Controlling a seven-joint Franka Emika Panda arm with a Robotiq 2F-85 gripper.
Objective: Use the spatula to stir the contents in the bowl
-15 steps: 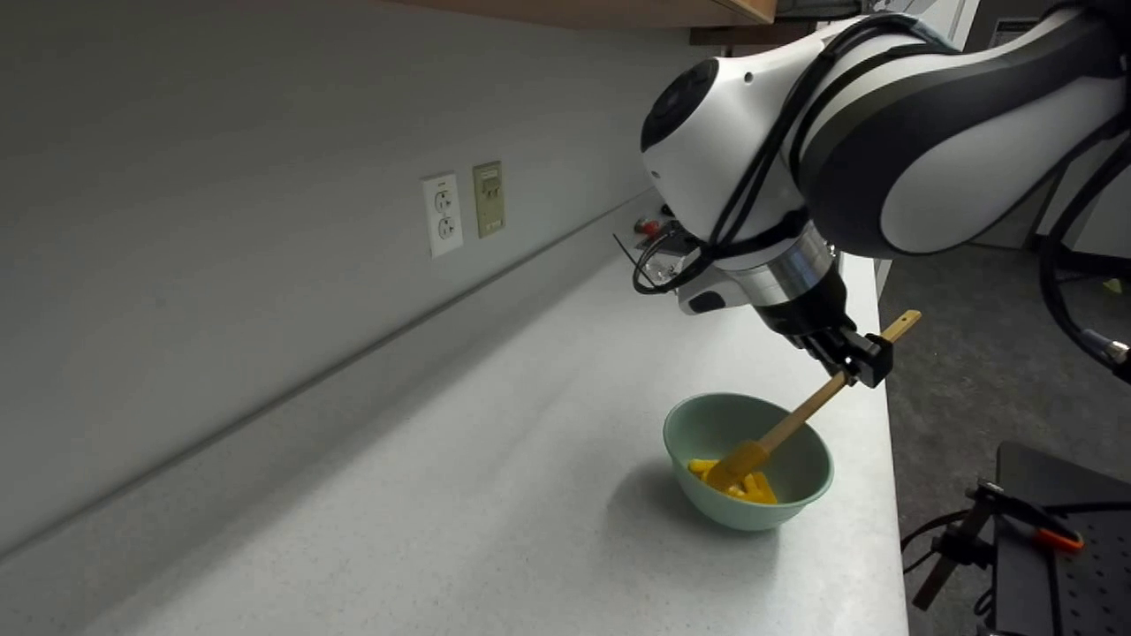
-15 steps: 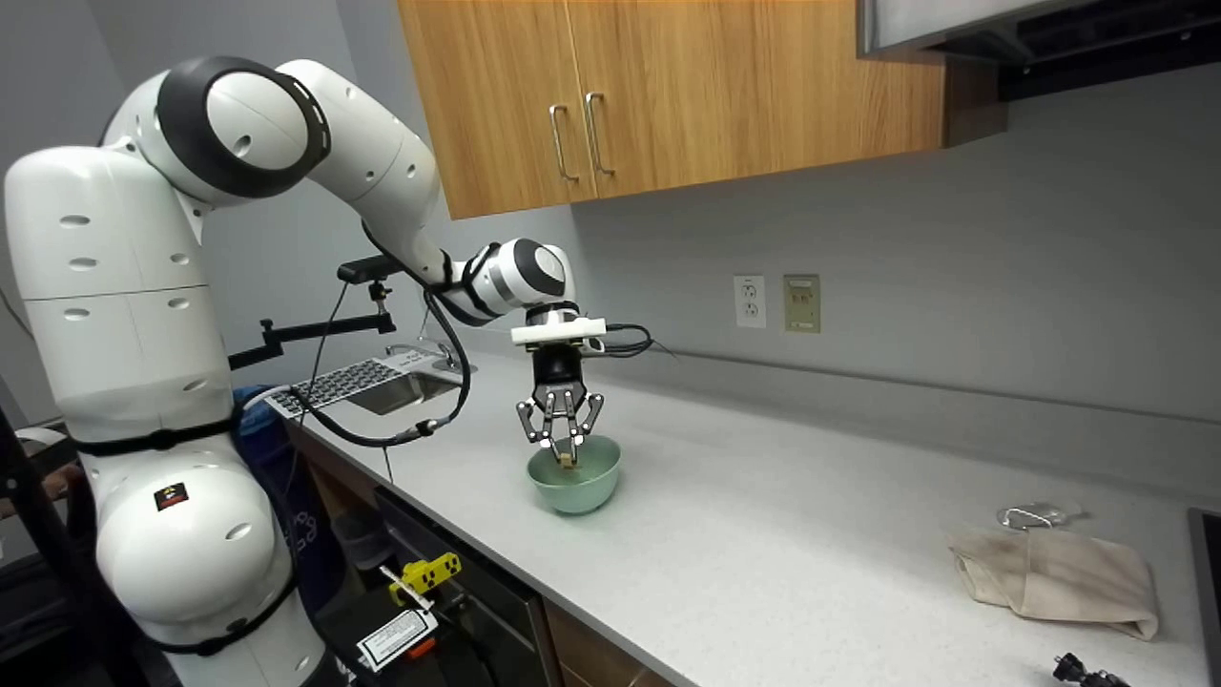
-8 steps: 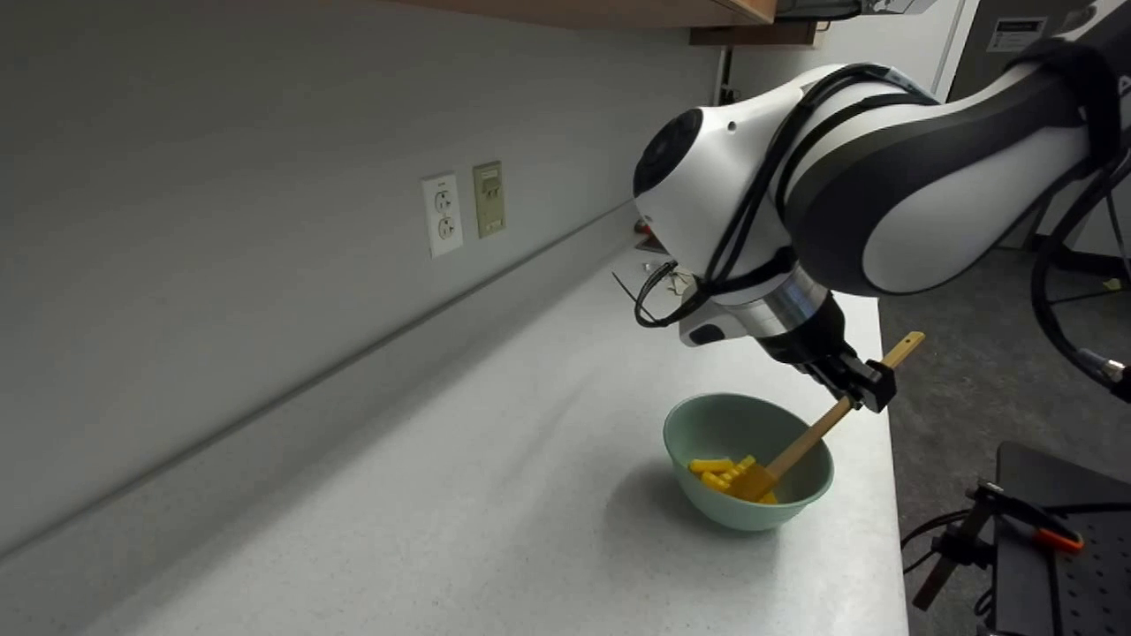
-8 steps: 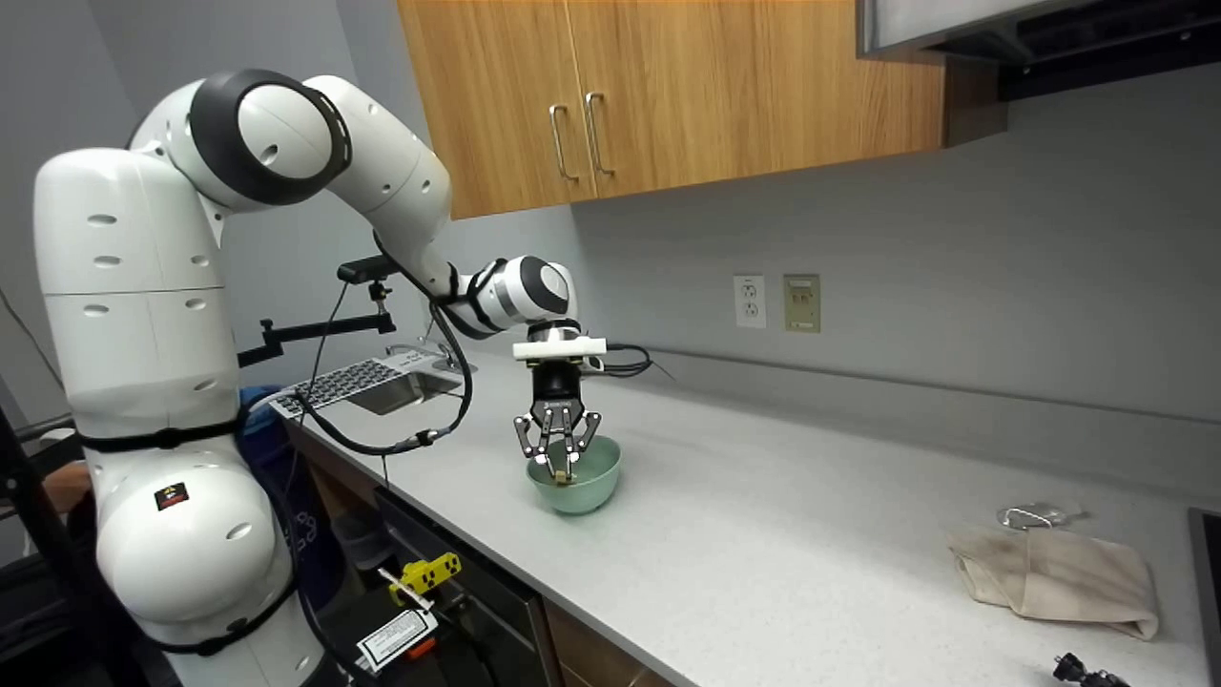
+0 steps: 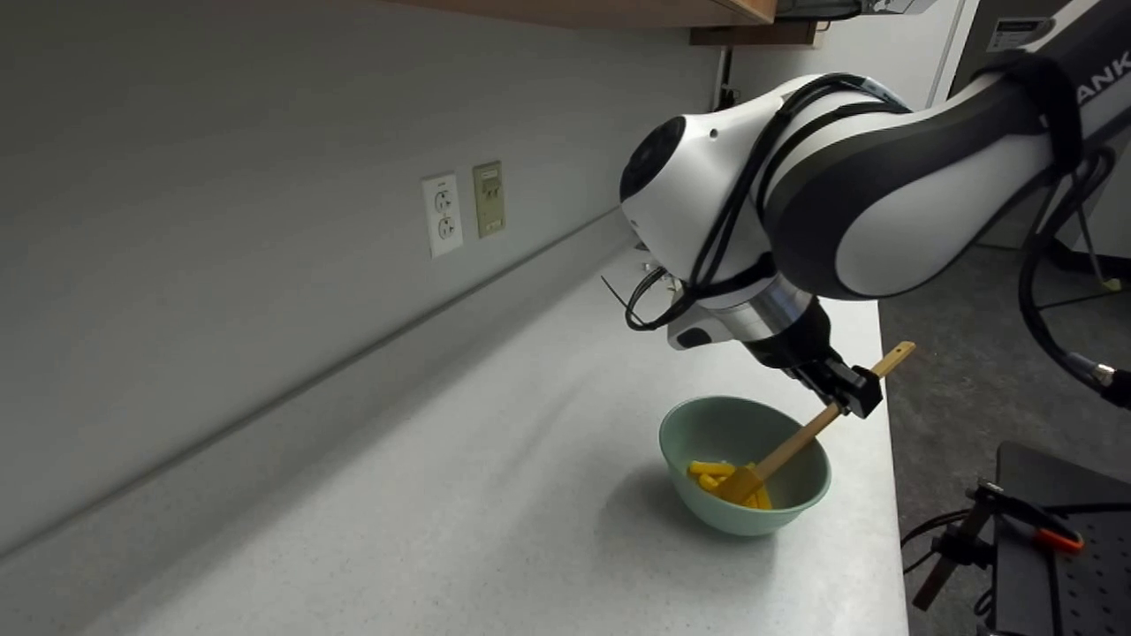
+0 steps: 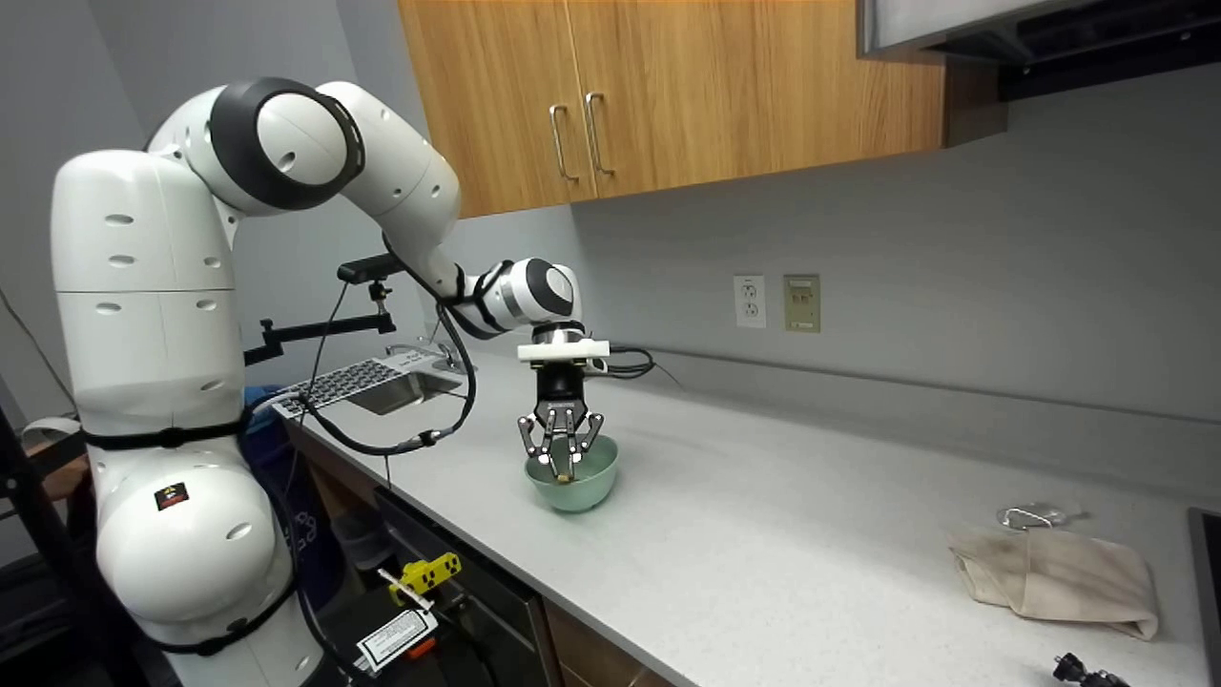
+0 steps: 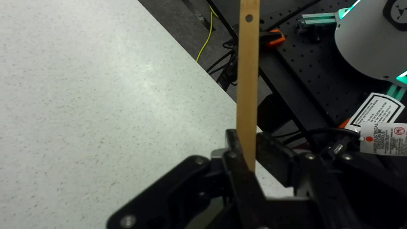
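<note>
Pale wood is clamped between the fingers of the gripper (image 7: 249,152): the handle of the spatula (image 7: 248,73), whose holed end is shown close up in the wrist view. Yellow contents (image 5: 709,468) are seen only in an exterior view, where the spatula's yellow-orange end is rested among them inside the mint-green bowl (image 5: 717,420), its handle slanted up past the rim. A folded cloth (image 6: 1059,580) on the counter (image 6: 811,534) is shown whole in an exterior view. The arm (image 6: 401,167) is bent high, with the gripper angled downward near the bowl's rim. On the arm, the letters "ANK" (image 5: 1104,79) can be read; on a white tag (image 7: 383,139), "ELECTRICAL".
</note>
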